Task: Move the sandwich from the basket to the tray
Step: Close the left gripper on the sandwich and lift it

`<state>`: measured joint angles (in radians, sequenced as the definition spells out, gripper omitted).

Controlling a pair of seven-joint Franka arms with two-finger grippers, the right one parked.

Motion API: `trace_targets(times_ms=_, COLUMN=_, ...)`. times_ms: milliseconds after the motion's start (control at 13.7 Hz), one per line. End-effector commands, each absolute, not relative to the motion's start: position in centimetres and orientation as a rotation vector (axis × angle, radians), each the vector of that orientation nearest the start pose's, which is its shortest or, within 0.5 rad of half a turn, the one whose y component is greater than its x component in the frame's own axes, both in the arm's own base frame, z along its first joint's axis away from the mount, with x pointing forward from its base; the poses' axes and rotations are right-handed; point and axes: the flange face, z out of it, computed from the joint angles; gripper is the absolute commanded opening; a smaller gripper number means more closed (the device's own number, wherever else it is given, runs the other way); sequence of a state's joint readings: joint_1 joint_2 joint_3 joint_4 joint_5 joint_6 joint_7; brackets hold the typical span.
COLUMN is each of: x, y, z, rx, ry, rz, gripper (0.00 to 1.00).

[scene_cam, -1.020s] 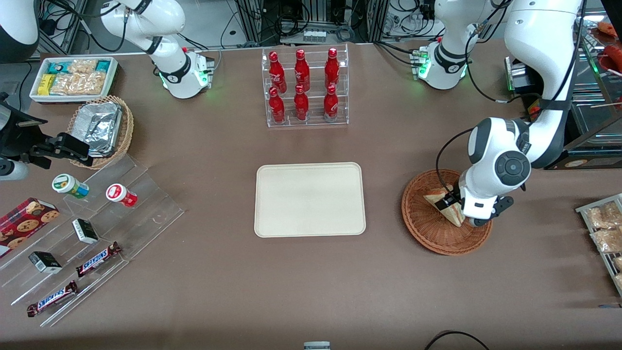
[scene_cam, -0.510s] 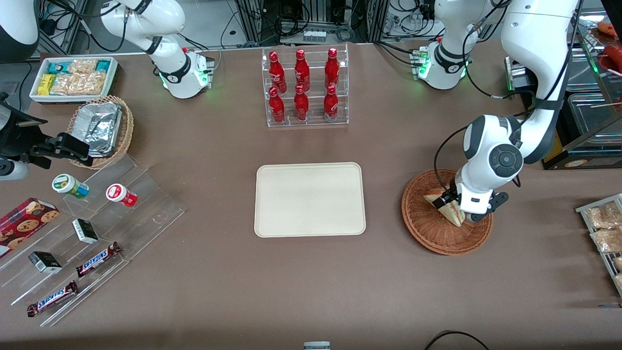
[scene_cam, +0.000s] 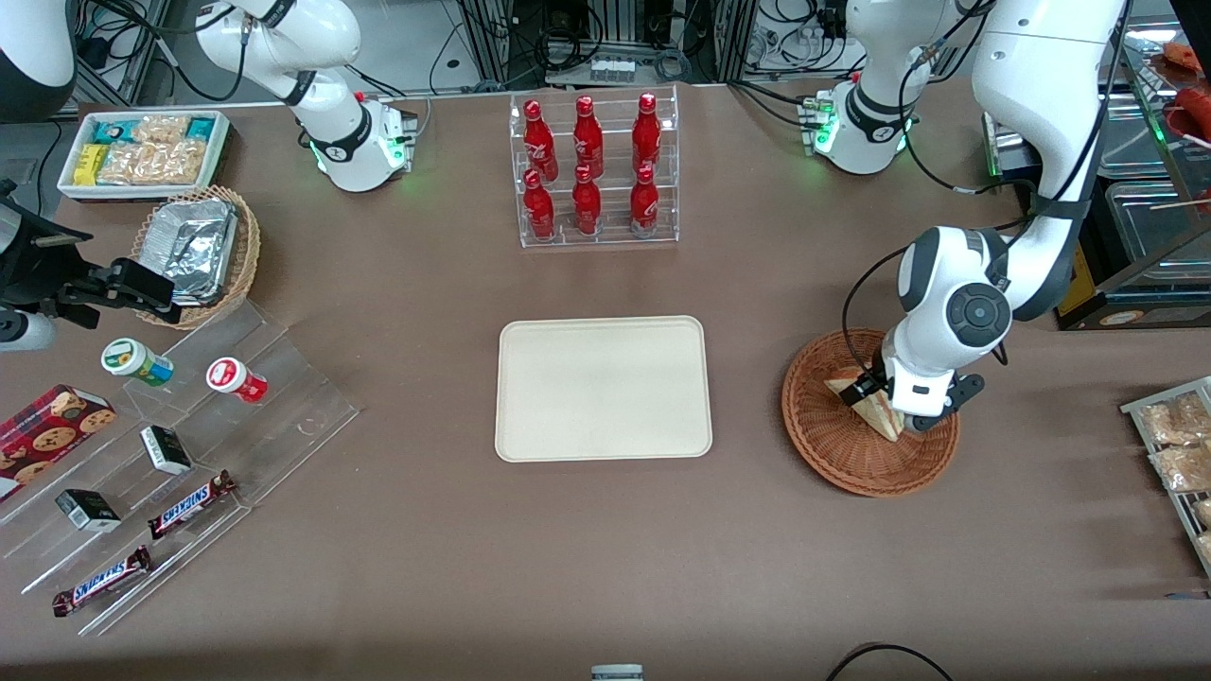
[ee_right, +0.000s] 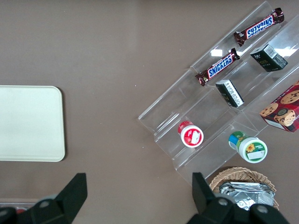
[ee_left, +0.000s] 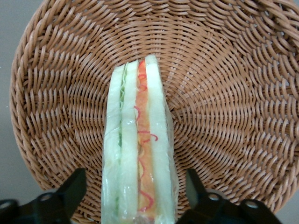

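The sandwich stands on edge in the reddish-brown wicker basket, toward the working arm's end of the table. In the left wrist view the sandwich shows its cut edge with green, orange and red layers against the basket's weave. My left gripper is down in the basket, open. Its fingers straddle the wedge with a gap on each side, and the gripper is centred over the bread. The cream tray lies bare at mid-table, beside the basket.
A clear rack of red bottles stands farther from the front camera than the tray. Toward the parked arm's end are a stepped acrylic shelf with snacks, a tan basket of foil containers and a white bin. Snack packets lie at the working arm's table edge.
The left arm's wrist has shifted slightly away from the front camera and toward the tray, and the gripper moved with it. The sandwich still rests in the basket.
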<state>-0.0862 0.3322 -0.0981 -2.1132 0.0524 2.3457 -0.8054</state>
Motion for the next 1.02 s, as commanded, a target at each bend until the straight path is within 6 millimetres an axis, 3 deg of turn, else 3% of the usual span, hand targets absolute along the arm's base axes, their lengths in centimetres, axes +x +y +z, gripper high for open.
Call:
trace_targets(times_ms=0, x=55.7, y=-10.6, z=24.8, rx=-2.951, ry=-0.906, rz=0.103, gripper=0.17)
trace_targets(times_ms=73, x=55.7, y=-10.6, z=24.8, rx=-2.951, ry=-0.906, rz=0.103, gripper=0.04)
trace_targets(times_ms=146, x=55.7, y=-10.6, z=24.9, rx=-2.951, ry=-0.906, rz=0.103, gripper=0.0)
trace_targets(times_ms=510, x=55.9, y=-10.3, z=26.4, rx=-2.954, ry=-0.91, rz=0.087, gripper=0.0)
trace_targets(times_ms=656, x=55.8, y=-10.0, z=29.5, rx=-2.944, ry=-0.886, rz=0.106, gripper=0.0)
trace_targets(times_ms=947, x=58.5, y=-11.5, z=38.0, rx=-2.921, ry=-0.856, rz=0.193, gripper=0.0)
